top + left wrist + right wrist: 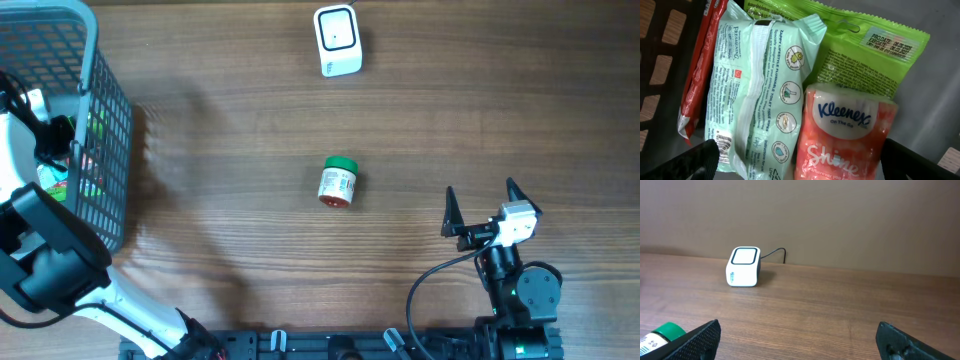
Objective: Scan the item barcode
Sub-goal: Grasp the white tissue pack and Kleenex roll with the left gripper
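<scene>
Step in hand, as I judge it: choosing an item to lift, before any scan.

Far left of the overhead view: grey plastic mesh basket (105, 130). The left arm (50, 250) bends up from the lower-left corner and reaches down into it.
- Left jaws stand wide and hold nothing. In the wrist view their tips show only at the bottom corners.
- Under them, left to right: slim red packet (702, 65), pale green pack of flushable wipes (760, 90), orange Kleenex tissue pack (845, 135), with a bright green printed pouch (865, 55) behind it.
- A barcode shows on the pack of wipes.

Centre: a small labelled bottle with a green cap (338, 183) lies on its side on the brown wooden tabletop (220, 150), well apart from both arms.

Upper centre: white cube scanner with a dark-framed window (337, 40), cable trailing behind.

Lower right: right arm (515, 285) is low near the frame's bottom edge, its wrist camera facing the scanner. Right jaws are wide and hold nothing.

Which item is meant I cannot tell. The next move probably calls for lowering onto one pack, closing across its narrow width, then turning its code towards the scanner window.
</scene>
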### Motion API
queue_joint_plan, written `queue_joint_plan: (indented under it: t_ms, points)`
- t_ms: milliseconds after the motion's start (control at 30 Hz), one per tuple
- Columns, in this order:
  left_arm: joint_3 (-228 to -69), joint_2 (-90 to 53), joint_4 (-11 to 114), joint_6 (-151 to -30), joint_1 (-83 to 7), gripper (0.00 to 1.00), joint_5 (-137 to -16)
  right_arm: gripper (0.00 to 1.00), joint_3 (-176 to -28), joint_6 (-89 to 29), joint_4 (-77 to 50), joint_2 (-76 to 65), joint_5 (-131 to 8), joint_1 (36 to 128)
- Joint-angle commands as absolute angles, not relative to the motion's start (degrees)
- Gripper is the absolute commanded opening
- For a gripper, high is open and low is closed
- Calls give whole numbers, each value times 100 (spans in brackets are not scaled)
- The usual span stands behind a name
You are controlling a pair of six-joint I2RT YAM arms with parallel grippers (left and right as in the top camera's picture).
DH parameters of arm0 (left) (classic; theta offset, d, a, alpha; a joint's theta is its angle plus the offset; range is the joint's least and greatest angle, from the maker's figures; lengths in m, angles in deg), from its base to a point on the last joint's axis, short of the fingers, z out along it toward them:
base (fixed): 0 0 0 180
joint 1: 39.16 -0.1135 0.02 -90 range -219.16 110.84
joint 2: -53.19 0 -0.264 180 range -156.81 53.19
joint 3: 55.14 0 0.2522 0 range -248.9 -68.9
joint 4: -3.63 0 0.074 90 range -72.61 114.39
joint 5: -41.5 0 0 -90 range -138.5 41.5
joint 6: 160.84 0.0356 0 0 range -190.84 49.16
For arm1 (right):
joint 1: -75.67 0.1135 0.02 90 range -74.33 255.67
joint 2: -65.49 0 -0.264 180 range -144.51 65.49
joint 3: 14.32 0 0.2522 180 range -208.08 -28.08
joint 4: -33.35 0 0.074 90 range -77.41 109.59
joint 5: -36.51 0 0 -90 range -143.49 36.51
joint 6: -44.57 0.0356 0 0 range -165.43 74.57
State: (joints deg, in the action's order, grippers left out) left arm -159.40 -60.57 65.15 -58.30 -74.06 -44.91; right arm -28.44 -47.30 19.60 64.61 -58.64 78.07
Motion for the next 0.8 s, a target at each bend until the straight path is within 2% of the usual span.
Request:
queue_joint_plan:
  t_ms: [0,300,767]
  points:
    - [-15949,-6105,6513,-5928,-7475,100,-4370,100,-2838,-4830,1993,6491,-5958,7767]
    - [-15868,-6131,6367,-5926,-7722,100,-4974,100,-2838,-4828,1991,6491,-5958,7767]
    - [-15809,-6439,6227,-5926,-7908,100,-5000,100,-2838,-4828,1991,6491,-5958,7767]
